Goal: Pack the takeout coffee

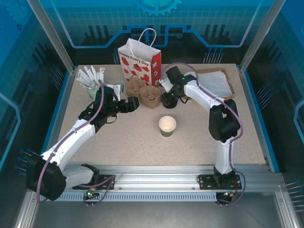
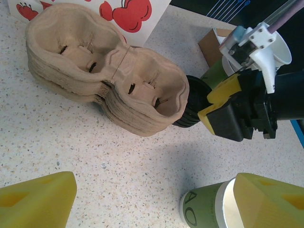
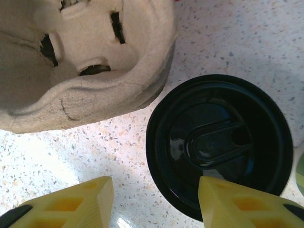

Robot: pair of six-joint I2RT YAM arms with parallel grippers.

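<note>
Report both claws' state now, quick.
Left claw: open, empty.
Right claw: open above the black lid stack, gripping nothing.

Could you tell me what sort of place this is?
Probably a robot test cell staged as a takeout coffee counter: an aluminium frame with blue panels encloses a table holding pulp cup carriers and a paper bag.

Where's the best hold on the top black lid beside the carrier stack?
Probably its outer rim, from straight above: the lid lies flat and round, and the carrier stack crowds one side, so close across the free sides.
</note>
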